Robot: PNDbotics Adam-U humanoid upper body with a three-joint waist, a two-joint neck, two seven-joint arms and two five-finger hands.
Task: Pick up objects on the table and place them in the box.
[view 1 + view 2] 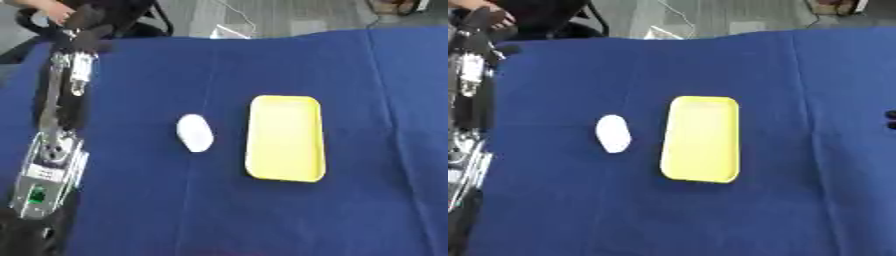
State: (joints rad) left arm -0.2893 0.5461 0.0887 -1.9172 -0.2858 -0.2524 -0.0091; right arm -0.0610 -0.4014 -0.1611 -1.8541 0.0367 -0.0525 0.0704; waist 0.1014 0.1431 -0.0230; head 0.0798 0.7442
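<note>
One white oval object [194,132] lies on the blue-clothed worktop [131,210] just beside the shallow yellow rectangular box [286,137], not yet inside, while the left arm stretches far away, its robot hand's state impossible to tell.

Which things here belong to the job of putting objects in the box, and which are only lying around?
Belonging to the job:
- white oval object, on the cloth just left of the tray
- yellow tray, empty, apparently serving as the box
- left hand, stretched out toward the table's far left corner

Only lying around:
- blue tablecloth
- pale item beyond the far edge
</note>
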